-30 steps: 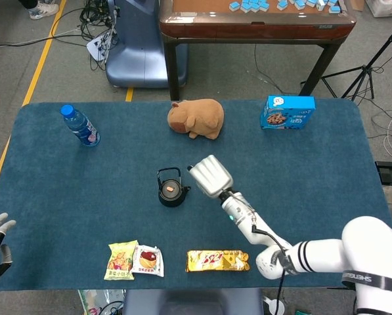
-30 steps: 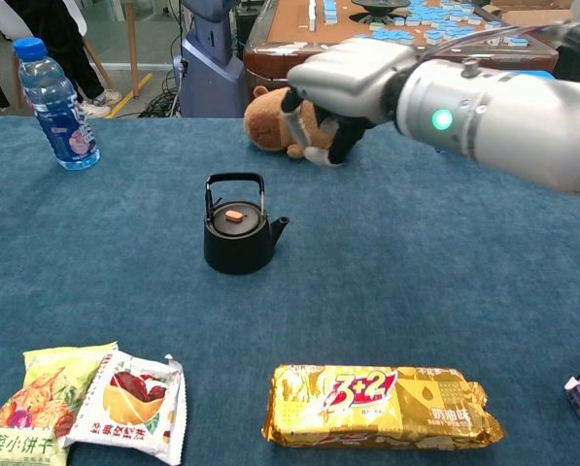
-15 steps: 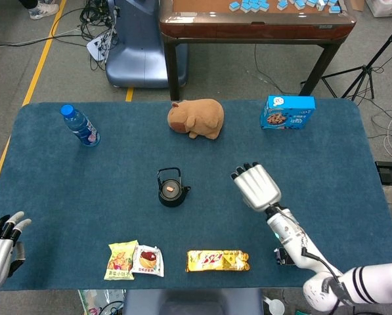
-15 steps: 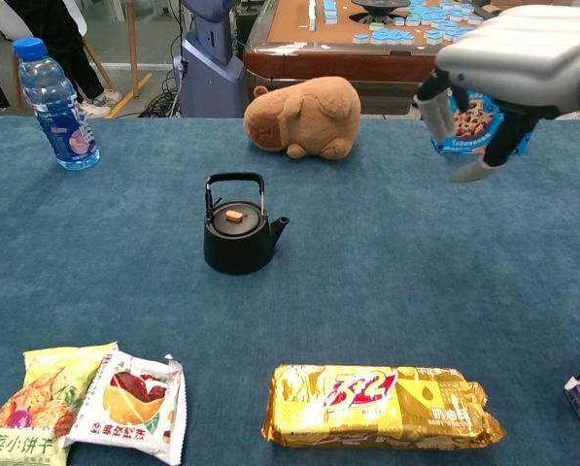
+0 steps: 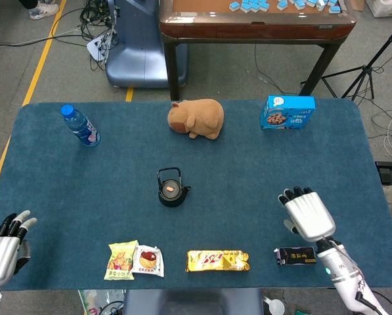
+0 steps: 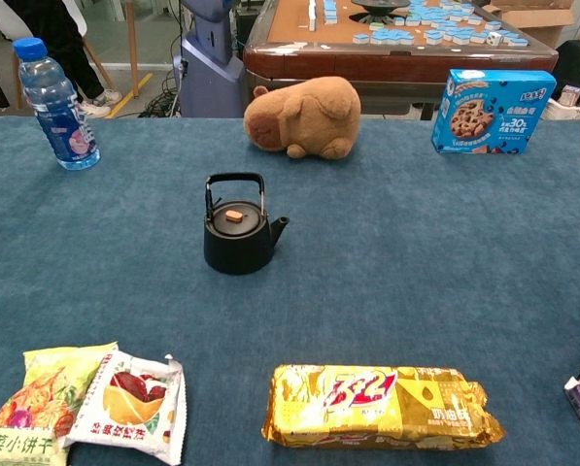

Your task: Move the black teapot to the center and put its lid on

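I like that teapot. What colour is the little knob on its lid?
Orange, on the black teapot; clearest in the chest view.

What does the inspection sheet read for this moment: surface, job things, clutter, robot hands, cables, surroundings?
Surface: blue cloth table, flat.
Job things: teapot upright near the middle, lid on, handle up.
Clutter: bottle far left; plush behind the teapot; cookie box far right; snack bags, gold pack and dark box along the near edge.
Robot hands: left robot hand at the near left edge, right robot hand near right; both hold nothing, fingers apart.
Cables: on the floor beyond the table.
Surroundings: mahjong table with blue tiles, tripod legs on the right.
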You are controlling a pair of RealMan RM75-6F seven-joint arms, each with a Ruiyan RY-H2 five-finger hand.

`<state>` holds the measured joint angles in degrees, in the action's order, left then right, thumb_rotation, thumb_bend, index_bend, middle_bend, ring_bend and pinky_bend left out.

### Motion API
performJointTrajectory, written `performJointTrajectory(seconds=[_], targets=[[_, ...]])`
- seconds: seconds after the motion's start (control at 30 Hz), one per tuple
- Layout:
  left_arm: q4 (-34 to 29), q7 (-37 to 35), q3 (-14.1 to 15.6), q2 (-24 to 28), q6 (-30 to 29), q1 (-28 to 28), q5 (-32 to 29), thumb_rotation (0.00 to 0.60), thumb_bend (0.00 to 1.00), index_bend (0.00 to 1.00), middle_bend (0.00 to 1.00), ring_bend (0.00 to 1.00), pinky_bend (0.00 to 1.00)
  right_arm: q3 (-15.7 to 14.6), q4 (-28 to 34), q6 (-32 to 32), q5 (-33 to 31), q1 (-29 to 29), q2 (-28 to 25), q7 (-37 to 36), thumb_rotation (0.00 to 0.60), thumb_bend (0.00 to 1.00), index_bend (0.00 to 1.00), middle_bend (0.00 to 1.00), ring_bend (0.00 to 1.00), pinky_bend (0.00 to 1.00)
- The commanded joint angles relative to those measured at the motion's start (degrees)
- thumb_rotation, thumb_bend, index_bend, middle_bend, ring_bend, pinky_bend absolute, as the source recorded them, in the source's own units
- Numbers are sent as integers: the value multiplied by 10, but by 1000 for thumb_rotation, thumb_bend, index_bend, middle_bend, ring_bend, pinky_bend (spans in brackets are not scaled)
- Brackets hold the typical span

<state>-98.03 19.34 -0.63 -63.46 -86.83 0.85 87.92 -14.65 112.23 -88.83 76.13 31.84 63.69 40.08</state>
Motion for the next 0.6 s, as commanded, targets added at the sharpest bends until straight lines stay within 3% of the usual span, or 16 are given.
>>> performJointTrajectory(seconds=[0.03, 0.37, 0.6], targets=[[1, 0, -1, -1, 1, 1, -2, 600, 682, 252, 166, 121, 278, -4, -35, -29, 27, -43, 7, -28, 600, 0, 509, 455, 392, 515], [8, -6, -6, -5, -4, 3, -8, 600, 683, 261, 171, 124, 278, 26, -116, -45, 24, -126, 28, -100, 600, 0, 508, 455, 392, 515], [12, -2, -9, -10, -3, 7, -13, 600, 683, 271, 175, 127, 278, 50, -150, -18, 5, -154, 25, -156, 600, 0, 508, 456, 392, 515]])
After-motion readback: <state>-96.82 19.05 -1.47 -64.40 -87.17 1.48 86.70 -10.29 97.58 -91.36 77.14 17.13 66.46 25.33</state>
